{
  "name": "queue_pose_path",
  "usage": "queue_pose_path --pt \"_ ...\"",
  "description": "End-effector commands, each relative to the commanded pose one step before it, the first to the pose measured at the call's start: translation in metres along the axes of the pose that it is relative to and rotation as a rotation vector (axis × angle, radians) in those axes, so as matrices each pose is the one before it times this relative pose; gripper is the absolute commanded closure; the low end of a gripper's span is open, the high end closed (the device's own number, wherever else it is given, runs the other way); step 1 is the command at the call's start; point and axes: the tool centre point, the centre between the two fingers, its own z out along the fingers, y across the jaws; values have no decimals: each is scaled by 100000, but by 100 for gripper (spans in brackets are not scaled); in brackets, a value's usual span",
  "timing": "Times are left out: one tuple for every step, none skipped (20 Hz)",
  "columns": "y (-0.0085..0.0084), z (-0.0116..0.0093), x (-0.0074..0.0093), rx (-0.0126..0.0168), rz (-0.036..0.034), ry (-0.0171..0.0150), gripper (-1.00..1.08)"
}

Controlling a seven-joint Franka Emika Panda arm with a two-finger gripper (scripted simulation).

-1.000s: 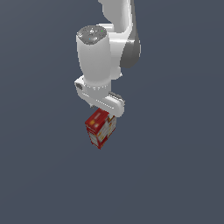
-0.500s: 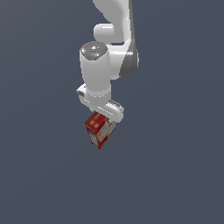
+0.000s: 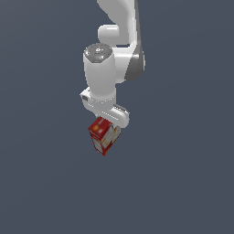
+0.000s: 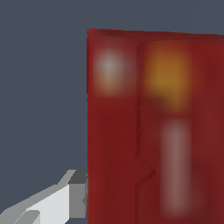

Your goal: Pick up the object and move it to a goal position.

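Observation:
The object [image 3: 104, 135], a small red box with white and yellow printed panels, sits directly under the white hand of the arm in the exterior view. My gripper [image 3: 108, 124] reaches down over its top, and the hand hides the fingers there. Up close in the wrist view, the blurred red face of the object [image 4: 144, 131] fills most of the picture. One grey fingertip [image 4: 78, 192] presses against the box's side edge. The box hides the other finger.
Nothing else stands out on the plain dark grey-blue surface [image 3: 41, 183] all around the box. The white arm [image 3: 116, 50] rises above the hand towards the top of the exterior view.
The arm shifted slightly over the box between one second and half a second ago and has held still since. The box has stayed in place.

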Motion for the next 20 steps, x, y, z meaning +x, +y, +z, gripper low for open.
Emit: queue_pose_path --pt "14 7 9 12 23 -6 108" --pt "-3 -16 21 36 44 80 108" --pt "-4 -49 66 92 146 247 108" --pt "-5 -83 110 154 245 414 108" --pt "-8 -113 153 213 340 574 108" --pt "-11 -145 197 274 437 737 108" --pt "-14 -177 240 334 533 899 108" --pt "-15 -210 284 396 630 1064 108" --pt "-18 -242 327 456 726 1226 108" --pt "-20 -274 369 516 821 1387 108" --pt "-22 -307 412 576 916 1548 108" --pt "-23 -340 454 637 1011 1710 108" --pt "-26 -371 497 696 1104 1868 108" --pt "-27 -404 538 756 1199 2028 108" --pt "-29 -436 580 816 1291 2186 108" --pt "-31 -468 621 875 1383 2343 108" --pt "-32 -497 658 930 1467 2487 108" --pt "-33 -523 691 977 1541 2613 108" --pt "-34 -546 718 1019 1603 2719 108" --pt "-35 -564 740 1053 1654 2806 108"
